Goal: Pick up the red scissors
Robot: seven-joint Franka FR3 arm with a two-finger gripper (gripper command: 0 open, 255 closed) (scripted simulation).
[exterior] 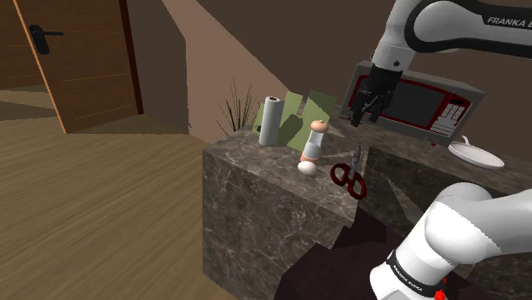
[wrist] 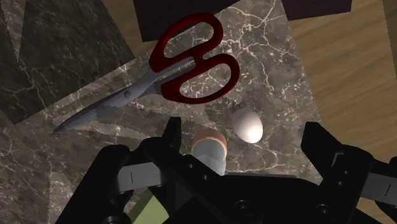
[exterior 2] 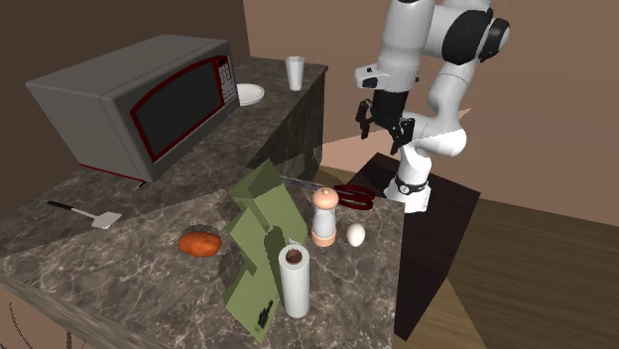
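- The red scissors [wrist: 194, 63] lie flat and closed on the marble counter [exterior: 256, 158]. They sit near the edge that faces my stand, handles towards that edge and blades pointing in towards the microwave [exterior 2: 139, 99].
- An egg [wrist: 247, 125] and a pepper mill [wrist: 210, 143] stand just beside the handles, apart from them.
- My gripper [exterior: 364, 115] hangs well above the scissors, fingers spread wide with nothing between them.
- I judge this to be the approach, with the grasp not yet begun. Next I should descend and set my fingers across the narrow neck by the pivot. I must keep clear of the egg and mill, then close.
- The shoulder view shows the height I have left to drop.
- The wrist view shows the toothed blade.
- The second exterior view adds a spatula [exterior 2: 84, 215] and a glass [exterior 2: 295, 72], both well away.
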